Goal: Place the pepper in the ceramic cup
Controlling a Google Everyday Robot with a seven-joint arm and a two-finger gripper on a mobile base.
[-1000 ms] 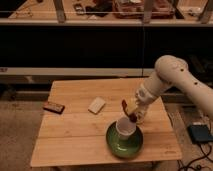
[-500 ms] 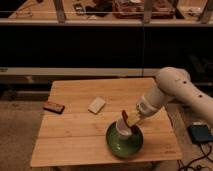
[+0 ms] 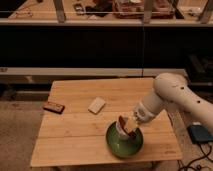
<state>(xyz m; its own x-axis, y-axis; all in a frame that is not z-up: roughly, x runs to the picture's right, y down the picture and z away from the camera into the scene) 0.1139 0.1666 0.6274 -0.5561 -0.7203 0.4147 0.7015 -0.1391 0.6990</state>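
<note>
Pepper (image 3: pixel 123 120): dark red, held between the fingers of the gripper (image 3: pixel 128 125), directly over the cup (image 3: pixel 123 132) mouth (contact with the rim cannot be told). Cup sits on the green saucer (image 3: pixel 124 145), near the table (image 3: pixel 75 145) front edge. Farther left: a pale block (image 3: pixel 97 104) and a dark bar (image 3: pixel 53 106).

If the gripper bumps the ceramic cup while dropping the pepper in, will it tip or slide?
Probably slide before tipping: the ceramic cup looks squat and wide-mouthed. It sits on the green saucer, a likely smooth surface, so a nudge could skate it. The gripper is right over the rim with the pepper, so descend gently; ceramic may chip.
</note>
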